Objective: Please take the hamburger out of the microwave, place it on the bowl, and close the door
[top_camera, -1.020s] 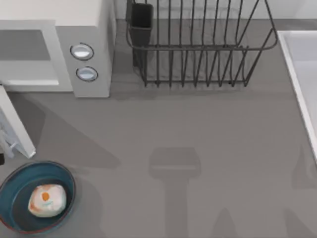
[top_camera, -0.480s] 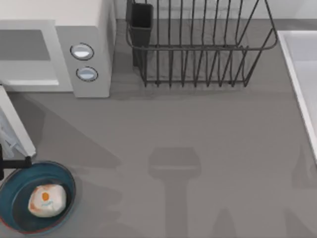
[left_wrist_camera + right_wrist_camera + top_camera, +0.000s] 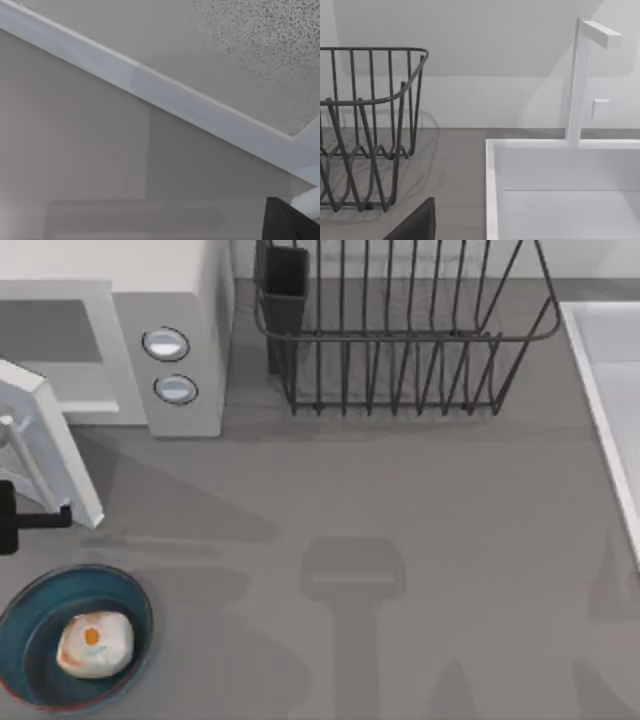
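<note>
Top view: door point(image 3: 50, 445) has swung partway toward the microwave point(image 3: 175, 340) since a moment ago, pushed by the left hand point(image 3: 25, 520); finger state cannot tell. Hamburger point(image 3: 95, 643) sits in the bowl point(image 3: 20, 615). Judgement: only the closing remains. Right arm parked near the dish rack point(image 3: 365, 125).

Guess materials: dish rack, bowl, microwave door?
Dish rack: likely coated metal wire, going by its thin dark bars and matte look. Bowl: looks like glazed ceramic, dark blue outside, teal inside, thin reddish rim. Microwave door: flat white-grey panel, perhaps painted metal or plastic; the render leaves it open.
</note>
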